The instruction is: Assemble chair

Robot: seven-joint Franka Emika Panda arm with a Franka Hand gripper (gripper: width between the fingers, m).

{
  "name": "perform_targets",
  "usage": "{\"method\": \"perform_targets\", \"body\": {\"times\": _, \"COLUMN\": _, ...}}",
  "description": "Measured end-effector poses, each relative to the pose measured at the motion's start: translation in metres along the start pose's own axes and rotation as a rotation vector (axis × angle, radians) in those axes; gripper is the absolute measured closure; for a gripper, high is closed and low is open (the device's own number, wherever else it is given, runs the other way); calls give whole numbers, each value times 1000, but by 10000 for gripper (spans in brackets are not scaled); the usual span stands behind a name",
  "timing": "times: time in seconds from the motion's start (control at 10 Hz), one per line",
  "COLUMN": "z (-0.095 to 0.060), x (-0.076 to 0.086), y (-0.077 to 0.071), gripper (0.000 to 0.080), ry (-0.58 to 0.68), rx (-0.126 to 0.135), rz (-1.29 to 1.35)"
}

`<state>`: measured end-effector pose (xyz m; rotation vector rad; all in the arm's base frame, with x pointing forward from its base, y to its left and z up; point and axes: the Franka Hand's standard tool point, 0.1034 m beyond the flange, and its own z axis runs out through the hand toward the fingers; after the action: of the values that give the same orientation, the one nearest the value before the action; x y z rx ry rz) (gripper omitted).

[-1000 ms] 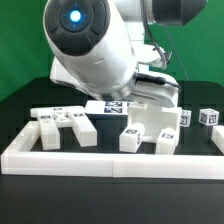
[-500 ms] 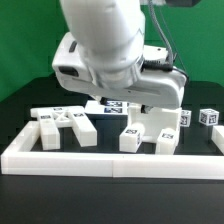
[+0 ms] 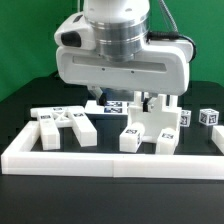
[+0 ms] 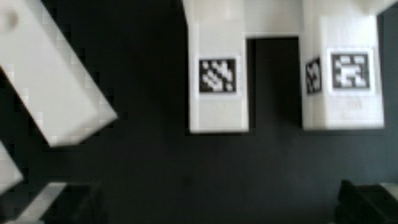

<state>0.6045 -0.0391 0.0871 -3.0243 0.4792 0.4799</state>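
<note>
Two chair posts (image 4: 217, 100), clear of parted fingers (image 4: 45, 203)

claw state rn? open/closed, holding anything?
Claw: open, holding nothing.

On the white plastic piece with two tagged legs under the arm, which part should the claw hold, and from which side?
Hold one leg of the white two-legged plastic piece, coming straight down from above. The piece seems to stand upright, and each leg is a narrow straight bar with flat parallel sides and a free gap between them; the joined body looks too wide.
</note>
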Motion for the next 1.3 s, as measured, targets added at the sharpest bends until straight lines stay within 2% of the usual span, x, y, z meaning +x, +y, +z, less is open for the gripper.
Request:
{"method": "perform_targets", "body": {"times": 0.2, "z": 0, "x": 1, "y": -1, "gripper": 151, "ry": 89, "rx": 7, "rz": -5}}
{"method": "perform_targets", "body": {"times": 0.4, "z": 0, "x": -8, "y": 6, "gripper": 151, "ry": 144, "rx": 8, "rz": -124}}
{"method": "perform_targets", "body": {"times": 0.5, "z": 0, "x": -15, "y": 15, "gripper": 151, "ry": 161, "rx": 6, "rz": -209}}
{"method": "perform_targets", "body": {"times": 0.7, "z": 4, "x": -20, "y": 42, "gripper": 151, "ry": 156, "rx": 9, "rz": -314}}
{"method": "perform_targets", "body": {"times": 0.8, "z": 4, "x": -21, "y": 47, "gripper": 151, "ry": 145, "rx": 13, "rz": -291}}
{"method": "perform_targets", "body": {"times": 1.2, "z": 5, "x": -21, "y": 46, "gripper": 151, "ry": 147, "rx": 11, "rz": -311}}
{"method": "perform_targets", "body": {"times": 1.3, "z": 7, "x": -23, "y": 60, "gripper": 151, "ry": 189, "rx": 5, "rz": -438}}
